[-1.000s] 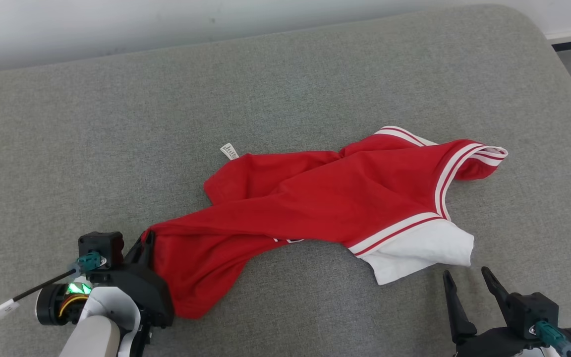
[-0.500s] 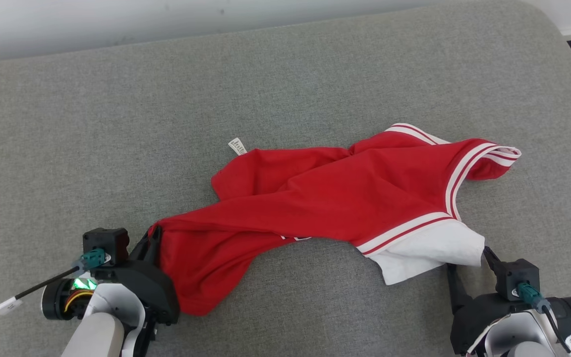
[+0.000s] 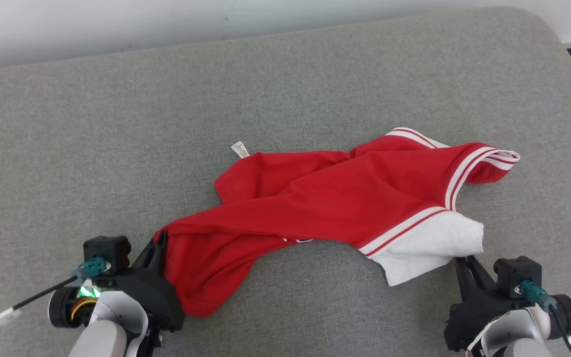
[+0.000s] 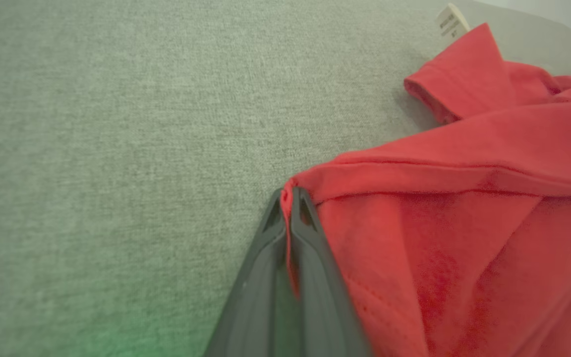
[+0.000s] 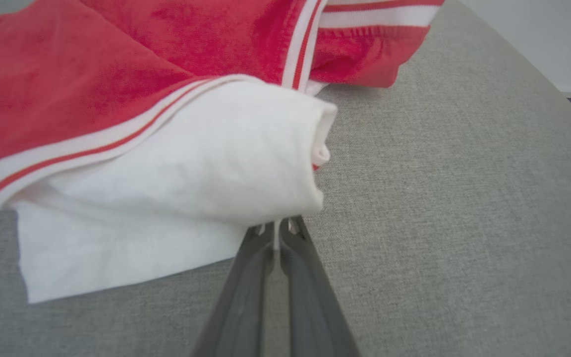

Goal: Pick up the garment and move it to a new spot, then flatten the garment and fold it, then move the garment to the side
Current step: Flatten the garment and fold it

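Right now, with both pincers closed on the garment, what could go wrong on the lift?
1. The right pincer pinches only a thin edge of the white panel; it may slip out.
2. The garment lies twisted between it and the left pincer, so pulling could tighten the twist rather than flatten.

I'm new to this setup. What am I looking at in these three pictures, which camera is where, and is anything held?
It is a two-armed robot. The wide picture comes from its head, looking down on a grey padded surface. The other two come from cameras on its wrists, looking along each gripper's dark fingers. A crumpled red and white shirt lies on the surface, a small label sticking out. The left gripper is shut on a red edge; the right gripper is shut on the white part's edge.
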### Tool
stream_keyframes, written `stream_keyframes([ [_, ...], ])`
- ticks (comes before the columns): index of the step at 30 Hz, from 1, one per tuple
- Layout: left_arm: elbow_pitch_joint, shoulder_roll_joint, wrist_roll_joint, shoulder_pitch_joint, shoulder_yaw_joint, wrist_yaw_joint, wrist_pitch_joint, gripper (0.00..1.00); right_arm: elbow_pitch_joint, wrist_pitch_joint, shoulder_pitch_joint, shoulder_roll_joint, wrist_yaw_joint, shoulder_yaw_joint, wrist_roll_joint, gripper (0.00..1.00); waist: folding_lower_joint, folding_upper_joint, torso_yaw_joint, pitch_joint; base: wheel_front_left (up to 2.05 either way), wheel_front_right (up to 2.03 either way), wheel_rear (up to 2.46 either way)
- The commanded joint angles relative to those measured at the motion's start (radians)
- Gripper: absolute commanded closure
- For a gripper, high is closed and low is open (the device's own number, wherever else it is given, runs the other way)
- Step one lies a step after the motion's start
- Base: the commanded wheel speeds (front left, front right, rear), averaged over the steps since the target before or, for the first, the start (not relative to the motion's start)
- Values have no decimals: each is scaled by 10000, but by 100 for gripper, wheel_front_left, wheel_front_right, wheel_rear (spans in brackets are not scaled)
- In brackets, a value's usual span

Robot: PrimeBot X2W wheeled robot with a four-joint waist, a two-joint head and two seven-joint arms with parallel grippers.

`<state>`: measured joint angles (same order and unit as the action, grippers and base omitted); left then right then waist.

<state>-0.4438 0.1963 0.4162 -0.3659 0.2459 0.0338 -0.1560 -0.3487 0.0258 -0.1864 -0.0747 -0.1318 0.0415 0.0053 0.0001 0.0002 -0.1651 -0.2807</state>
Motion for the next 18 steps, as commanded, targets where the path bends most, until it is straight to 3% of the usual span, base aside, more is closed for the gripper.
stream_keyframes([
  [1,-70,-116,150,481,16,64,33,100,375,-34,238,-45,23,-147,382,100,-1,-2,-8,156,0,0,0],
  [5,738,-24,708,303,-475,224,285,100,1826,284,556,-119,23,-589,1593,100,-1,-2,-125,378,0,0,0],
  [11,2345,568,1378,-456,-979,544,-96,100,3937,1267,190,-364,23,-717,3402,100,-1,-2,-310,438,0,0,0],
  [14,3053,1037,2086,-1362,-1200,804,-501,100,4394,1777,-797,-410,23,-906,3994,100,-1,-2,-444,91,0,0,0],
  [18,3168,1362,2555,-2512,-1452,888,-723,100,4083,2127,-2453,-205,23,-1244,4825,100,-1,-2,-693,-464,0,0,0],
])
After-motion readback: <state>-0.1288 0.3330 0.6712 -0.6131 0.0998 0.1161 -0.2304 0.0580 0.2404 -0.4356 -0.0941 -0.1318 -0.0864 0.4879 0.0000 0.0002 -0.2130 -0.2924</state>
